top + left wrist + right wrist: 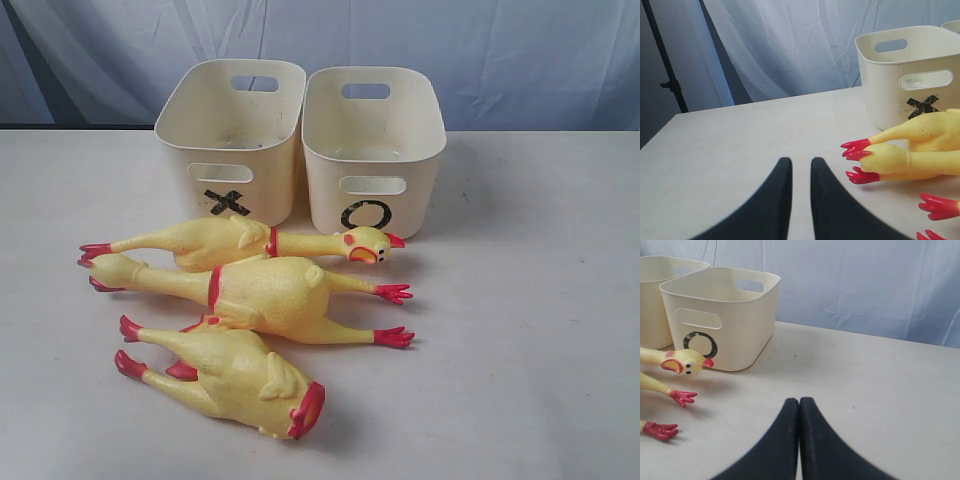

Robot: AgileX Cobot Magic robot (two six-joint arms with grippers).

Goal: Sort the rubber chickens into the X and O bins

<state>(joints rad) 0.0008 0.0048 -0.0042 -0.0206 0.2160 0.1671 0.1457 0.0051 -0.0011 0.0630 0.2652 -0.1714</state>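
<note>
Three rubber chickens [262, 295] lie on the worktop [530, 320] before the X bin [228, 150] and O bin [375, 160]. The left tool [797, 166], slightly parted and empty, is held low near their feet. The right tool [799, 403], closed and empty, is held low, well apart.

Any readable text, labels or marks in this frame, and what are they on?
"X": black mark on the front of the left bin, under its handle slot.
"O": black mark on the front of the right bin, under its handle slot.
No other text is visible; the chickens show none.
</note>
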